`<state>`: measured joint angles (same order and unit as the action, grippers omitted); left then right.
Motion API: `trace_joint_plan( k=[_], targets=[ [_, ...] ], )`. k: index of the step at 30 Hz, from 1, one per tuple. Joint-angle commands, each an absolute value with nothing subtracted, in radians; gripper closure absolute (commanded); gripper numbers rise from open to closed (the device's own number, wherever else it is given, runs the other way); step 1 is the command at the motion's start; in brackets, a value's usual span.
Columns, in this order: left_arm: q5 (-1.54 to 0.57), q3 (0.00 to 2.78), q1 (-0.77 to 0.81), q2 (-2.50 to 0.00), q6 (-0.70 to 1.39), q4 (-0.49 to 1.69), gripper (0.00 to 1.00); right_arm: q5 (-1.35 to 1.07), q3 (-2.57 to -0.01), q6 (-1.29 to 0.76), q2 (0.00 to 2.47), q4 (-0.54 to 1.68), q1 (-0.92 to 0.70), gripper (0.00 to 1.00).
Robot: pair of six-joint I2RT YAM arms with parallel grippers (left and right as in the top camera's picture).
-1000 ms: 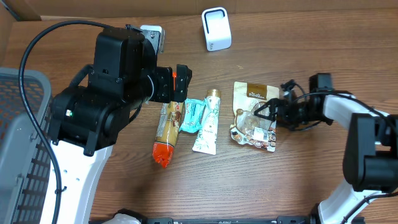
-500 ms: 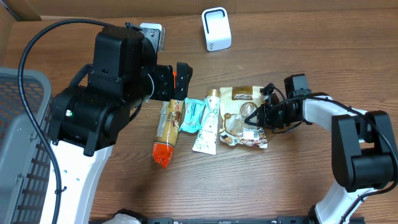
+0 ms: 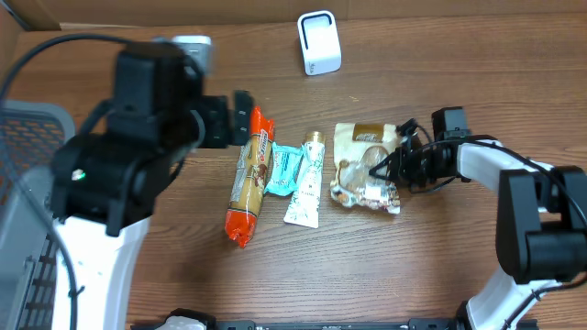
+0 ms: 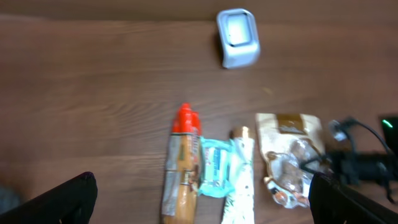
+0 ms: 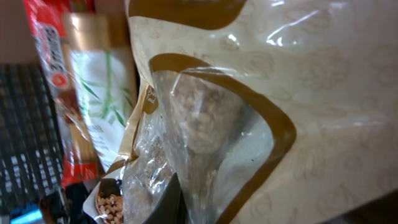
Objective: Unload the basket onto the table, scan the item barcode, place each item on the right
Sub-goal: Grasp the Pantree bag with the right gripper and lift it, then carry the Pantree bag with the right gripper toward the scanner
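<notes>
Dragged leftward and crumpled, the snack pouch (image 3: 359,158) lies right of centre beside the tube (image 3: 307,183), its clear middle pinched in the closed right gripper (image 3: 380,171), light slippery film probably best held at a flat seam, while the left gripper (image 3: 241,117) gapes empty.
</notes>
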<state>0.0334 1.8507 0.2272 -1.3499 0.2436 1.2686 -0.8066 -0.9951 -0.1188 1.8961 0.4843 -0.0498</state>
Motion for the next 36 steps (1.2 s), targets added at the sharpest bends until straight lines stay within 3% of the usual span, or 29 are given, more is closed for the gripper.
trace_joint_plan(
  k=[1, 5, 9, 24, 32, 36],
  targets=[
    [0.063, 1.882, 0.147, -1.314, 0.392, 1.288, 0.00, -0.737, -1.030, -0.363, 1.778, 0.432, -0.042, 0.96],
    [0.062, 1.881, 0.111, -1.332, 0.419, 1.315, 0.00, -0.491, -1.027, -0.648, 1.731, 0.427, -0.048, 0.96],
    [0.062, 1.881, 0.111, -1.355, 0.419, 1.338, 0.01, -0.415, -1.026, -0.758, 1.728, 0.419, -0.064, 0.96],
    [0.062, 1.881, 0.111, -1.388, 0.419, 1.338, 0.00, -0.248, -1.026, -0.825, 1.728, 0.436, -0.156, 0.96],
    [0.062, 1.881, 0.111, -1.388, 0.419, 1.338, 0.00, -0.279, -1.031, -0.635, 1.691, 0.420, -0.186, 0.96],
    [0.062, 1.881, 0.111, -1.388, 0.419, 1.338, 0.00, -0.419, -1.054, -0.572, 1.582, 0.458, -0.173, 0.96]
  ],
)
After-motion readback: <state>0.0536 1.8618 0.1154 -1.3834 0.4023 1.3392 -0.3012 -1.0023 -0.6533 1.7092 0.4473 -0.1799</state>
